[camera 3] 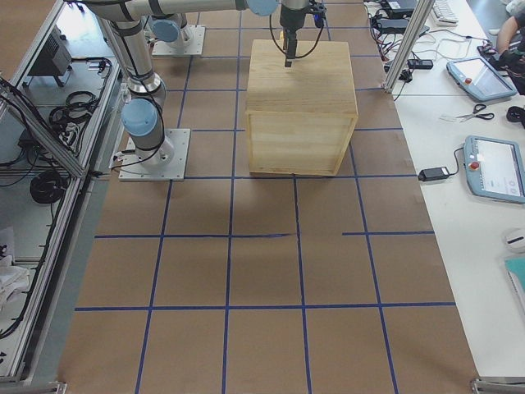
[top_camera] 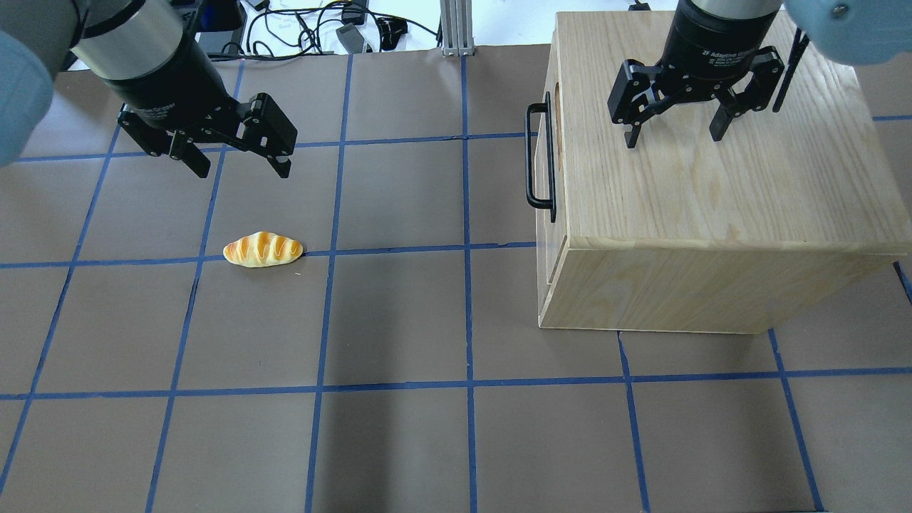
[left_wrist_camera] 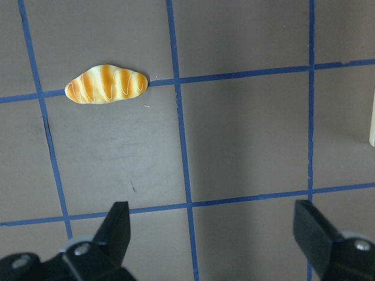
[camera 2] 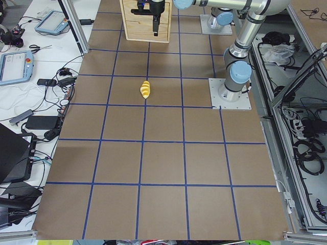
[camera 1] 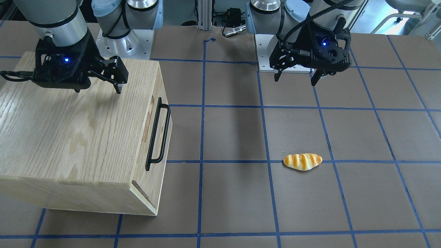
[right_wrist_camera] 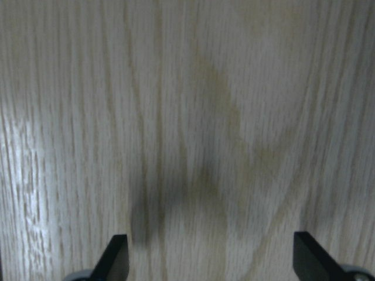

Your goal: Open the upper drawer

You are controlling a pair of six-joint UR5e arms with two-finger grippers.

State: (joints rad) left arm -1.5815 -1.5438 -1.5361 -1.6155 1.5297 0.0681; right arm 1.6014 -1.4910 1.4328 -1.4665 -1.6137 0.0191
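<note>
The upper drawer is the front panel under the top of the oak cabinet. It carries a long black bar handle and an oval notch, and sits flush in the cabinet. In the overhead view its front and handle face the table's middle. My right gripper is open and empty, hovering above the cabinet top behind the handle; it also shows in the front view and the right wrist view. My left gripper is open and empty above the table.
A toy bread roll lies on the brown mat with blue tape lines, just in front of my left gripper; it also shows in the left wrist view. The cabinet fills the table's right side.
</note>
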